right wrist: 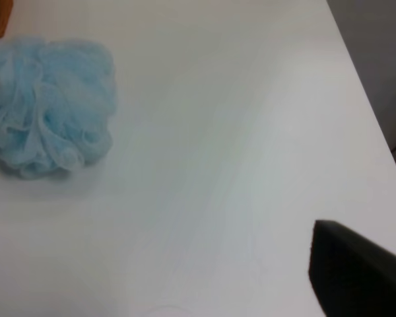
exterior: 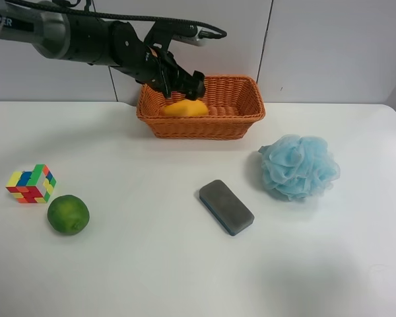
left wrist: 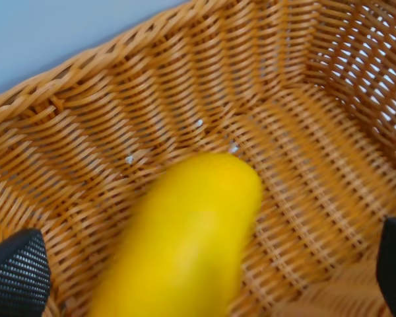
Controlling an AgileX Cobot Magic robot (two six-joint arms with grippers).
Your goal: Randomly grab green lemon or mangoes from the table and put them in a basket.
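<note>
- The left claw (exterior: pixel 181 82) hangs over the end of the basket (exterior: pixel 201 124) on the side its arm reaches in from, tips dipped just inside the rim.
- In the left wrist view its two fingers (left wrist: pixel 16 274) stand spread wide, with the mango (left wrist: pixel 185 238) lying between them and touched by neither, so nothing is pinched.
- The mango rests on the woven floor of the basket, towards that same end; its outline is a little blurred.
- Judged from this, the step in hand is the release of the mango, and that fruit looks delivered.
- The green lemon (exterior: pixel 68 214) sits on the white surface (exterior: pixel 152 271), well apart from the basket, out in front of it and beyond its arm-side end.
- A puzzle cube (exterior: pixel 31 183) lies near the lemon, slightly closer to the basket, and should be left alone.
- The next move probably calls for lifting the spread claw clear of the basket rim, carrying it out to the lemon and coming down on it from the side away from the cube.
- The round fruit may roll, so the fingers would need to close centred on it.
- Only one dark edge of the right claw (right wrist: pixel 356 271) shows, far from the basket; whether it is spread or pressed together cannot be told.
</note>
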